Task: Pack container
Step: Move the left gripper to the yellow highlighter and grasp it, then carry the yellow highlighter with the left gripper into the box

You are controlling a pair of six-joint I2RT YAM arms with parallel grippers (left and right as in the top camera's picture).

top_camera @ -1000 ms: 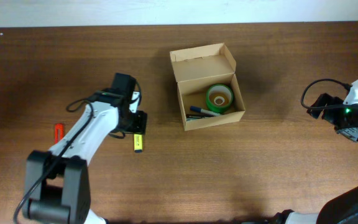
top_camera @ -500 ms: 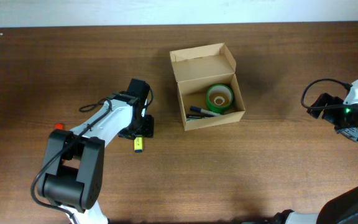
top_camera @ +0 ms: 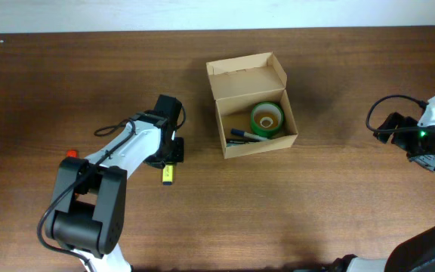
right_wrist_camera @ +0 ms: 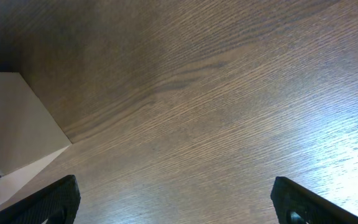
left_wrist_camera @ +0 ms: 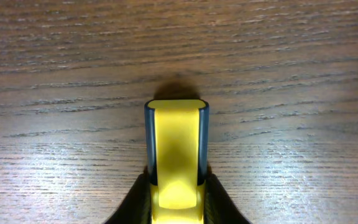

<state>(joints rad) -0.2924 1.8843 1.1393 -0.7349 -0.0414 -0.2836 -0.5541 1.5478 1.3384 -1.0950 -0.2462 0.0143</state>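
Observation:
The container (top_camera: 257,142) is a tan cardboard box at mid-table, its flap lid (top_camera: 246,75) standing open at the back. Inside lie a green tape roll (top_camera: 266,118) and a blue pen (top_camera: 245,136). A yellow marker with dark blue sides (top_camera: 167,175) lies on the wood to the box's left. My left gripper (top_camera: 168,157) is down on it. In the left wrist view the black fingers (left_wrist_camera: 137,202) press both sides of the marker (left_wrist_camera: 176,143), and the gripper (left_wrist_camera: 176,200) is shut on it. My right gripper (right_wrist_camera: 176,202) hangs open over bare wood at the far right (top_camera: 423,151).
A small red object (top_camera: 71,154) lies by the left arm's base. A pale tan surface (right_wrist_camera: 11,124) fills the left edge of the right wrist view. The table's back edge runs along the top of the overhead view.
The left arm swung right over the yellow marker, then its jaws closed on the marker's sides. The marker still lies on the table. The right arm has not moved.

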